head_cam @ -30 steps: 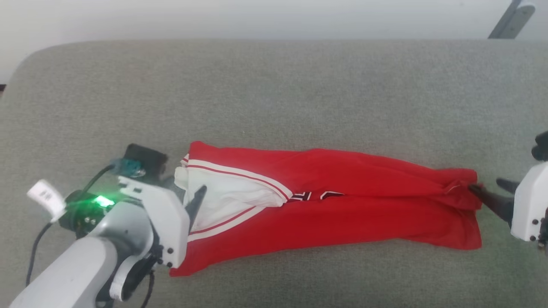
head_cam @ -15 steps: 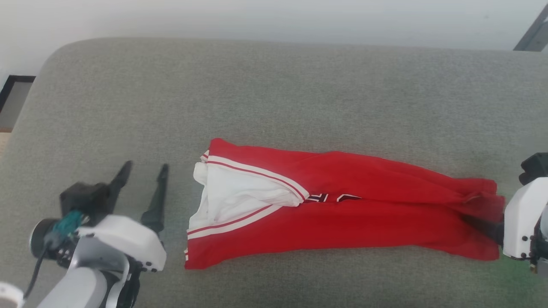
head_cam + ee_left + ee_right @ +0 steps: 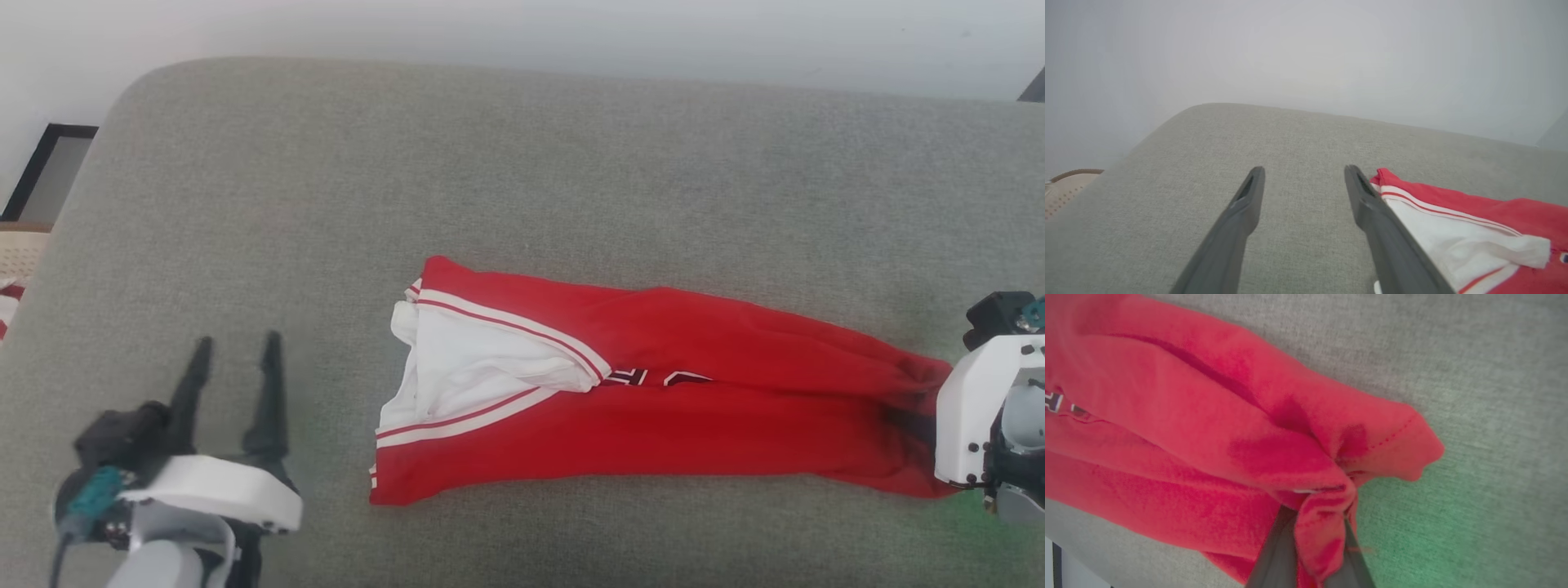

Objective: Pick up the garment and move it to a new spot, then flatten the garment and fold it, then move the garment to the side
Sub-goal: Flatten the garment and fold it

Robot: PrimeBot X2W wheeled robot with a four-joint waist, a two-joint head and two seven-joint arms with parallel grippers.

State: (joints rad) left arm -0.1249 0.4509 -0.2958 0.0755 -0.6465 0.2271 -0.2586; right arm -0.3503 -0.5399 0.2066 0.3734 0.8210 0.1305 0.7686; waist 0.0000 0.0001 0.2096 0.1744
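Right gripper (image 3: 1316,522): jaws pinched shut on a bunched wad of the garment (image 3: 1208,416) at its plain red end, with fabric squeezed up between the two fingers. The grab looks like several layers, not one edge, so don't yank.

Left gripper (image 3: 237,347): wide open and holding nothing. It hovers over bare grey cushion (image 3: 522,147), near the garment's white-and-striped end but not touching it. In the left wrist view its right-hand finger sits just beside that striped trim (image 3: 1412,200).

The garment (image 3: 694,408) lies in a long, half-rolled strip across the cushion, white end toward your left arm and red end in your right. Some lettering (image 3: 653,378) is half buried in a fold.

Probable step: getting a hold for the lift and move.
- Bring the left gripper onto the striped end before lifting. A one-ended lift will probably let it dangle and twist.
- Grab near a corner, not the loose white flap.
- Lift both ends level, keep light tension, and set it down stretched out.
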